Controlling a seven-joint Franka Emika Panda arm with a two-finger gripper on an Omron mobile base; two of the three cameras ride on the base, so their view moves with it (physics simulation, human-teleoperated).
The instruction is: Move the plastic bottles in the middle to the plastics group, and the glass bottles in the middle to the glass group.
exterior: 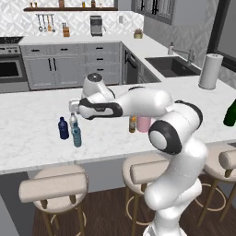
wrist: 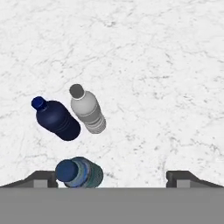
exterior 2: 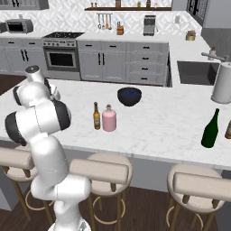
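On counter point(exterior: 27, 138), teal bottle point(exterior: 76, 135) beside plastics group point(exterior: 63, 127)

left base view: behind the arm, left side, facing forward and down over the counter point(exterior: 37, 143). right base view: same, from the right. both share the pink bottle point(exterior: 144, 123) and counter. hand view: close, straight down on the counter.

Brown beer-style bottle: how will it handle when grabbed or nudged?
The brown bottle is slim and tall on a small base, so a high nudge likely tips it. It stands close beside the pink bottle, risking a knock. Looks like glass: probably rigid, slippery.
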